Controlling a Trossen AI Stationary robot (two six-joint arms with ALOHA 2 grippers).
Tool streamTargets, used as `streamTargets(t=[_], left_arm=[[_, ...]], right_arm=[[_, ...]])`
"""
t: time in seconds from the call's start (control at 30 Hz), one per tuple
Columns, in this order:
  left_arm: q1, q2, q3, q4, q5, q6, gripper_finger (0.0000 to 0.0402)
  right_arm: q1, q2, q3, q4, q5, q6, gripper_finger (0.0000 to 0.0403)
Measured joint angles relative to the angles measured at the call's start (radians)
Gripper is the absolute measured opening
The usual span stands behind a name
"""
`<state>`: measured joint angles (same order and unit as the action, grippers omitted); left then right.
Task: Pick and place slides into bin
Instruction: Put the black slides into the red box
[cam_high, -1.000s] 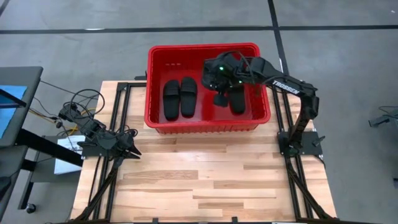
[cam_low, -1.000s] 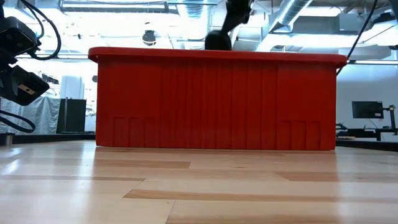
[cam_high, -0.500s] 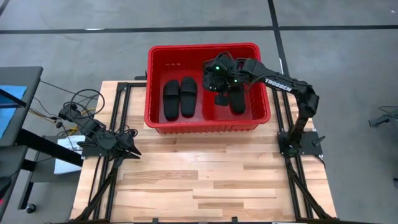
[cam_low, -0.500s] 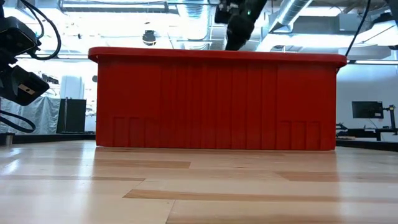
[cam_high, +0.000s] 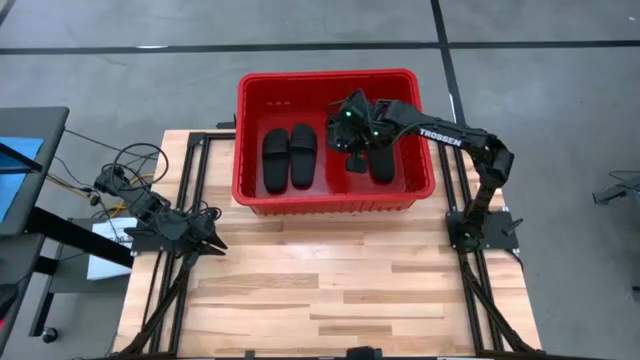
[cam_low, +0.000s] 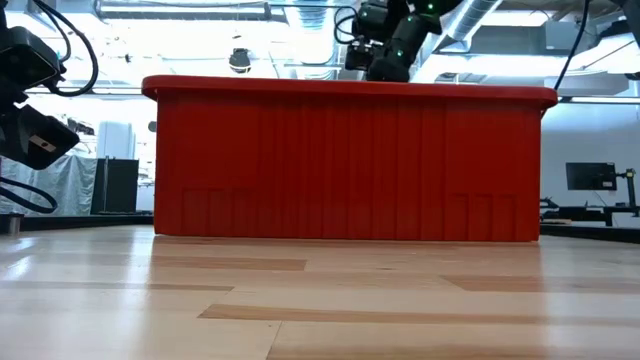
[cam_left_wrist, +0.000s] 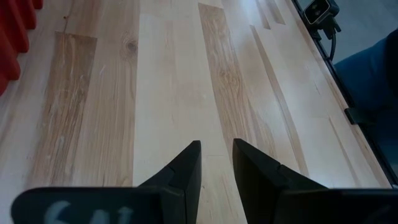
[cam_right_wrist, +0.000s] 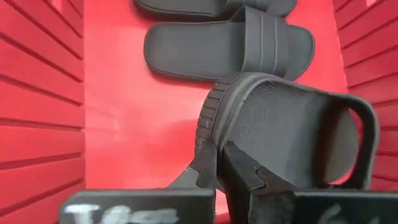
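One slide (cam_right_wrist: 292, 134) hangs pinched by its edge in the right hand (cam_right_wrist: 217, 165), inside the bin (cam_high: 250, 195) — three more (cam_high: 290, 155) lie on its floor. Left hand (cam_left_wrist: 216, 165) rests at the counter's (cam_high: 350, 290) nine o'clock edge, fingers slightly apart, holding nothing.

My right gripper (cam_right_wrist: 217, 163) sat low inside the bin (cam_high: 256, 198), red walls close on both sides, 2 slides (cam_high: 290, 157) filling the left half, 1 slide (cam_high: 381, 163) just beside, bare wooden table (cam_high: 340, 290) wide open in front.
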<state>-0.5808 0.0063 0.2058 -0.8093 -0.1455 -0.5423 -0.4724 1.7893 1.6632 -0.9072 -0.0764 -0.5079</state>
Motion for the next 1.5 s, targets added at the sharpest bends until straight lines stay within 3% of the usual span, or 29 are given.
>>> streamTargets(t=[0.4,0.73,1.03,1.5], left_arm=[[0.000,0.000,0.000,0.000,0.000,0.000,0.0081],[0.000,0.000,0.000,0.000,0.000,0.000,0.0081],[0.000,0.000,0.000,0.000,0.000,0.000,0.0081],[0.000,0.000,0.000,0.000,0.000,0.000,0.0081]], right_arm=[[-0.064,0.000,-0.089,0.055,-0.007,-0.024,0.0000],[-0.118,-0.001,-0.172,0.116,-0.082,-0.028,0.0000],[-0.111,-0.002,-0.244,0.131,-0.087,-0.028,0.0000],[-0.069,-0.002,-0.248,0.122,-0.086,-0.015,0.0000]])
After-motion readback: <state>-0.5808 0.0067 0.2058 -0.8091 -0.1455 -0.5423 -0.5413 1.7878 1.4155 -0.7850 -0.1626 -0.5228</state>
